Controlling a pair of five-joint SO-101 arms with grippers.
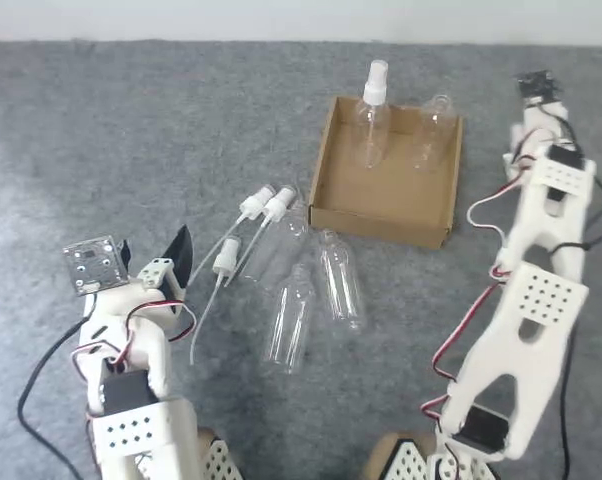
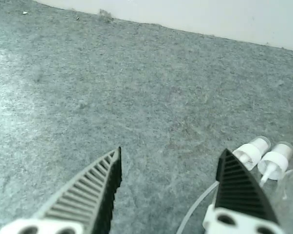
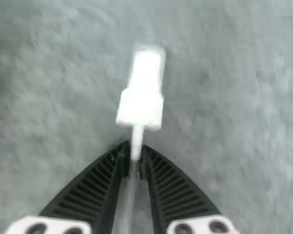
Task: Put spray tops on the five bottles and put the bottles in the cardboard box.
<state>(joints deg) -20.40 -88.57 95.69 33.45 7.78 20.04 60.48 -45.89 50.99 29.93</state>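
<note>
Beside cardboard box [image 1: 379, 226], three lying bottles [image 1: 291, 318]

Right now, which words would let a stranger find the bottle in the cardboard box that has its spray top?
Find the cardboard box on the far side of the grey carpet. Of the two clear bottles inside, take the capped bottle, on the side of the left arm. Only it wears a white spray top.
</note>
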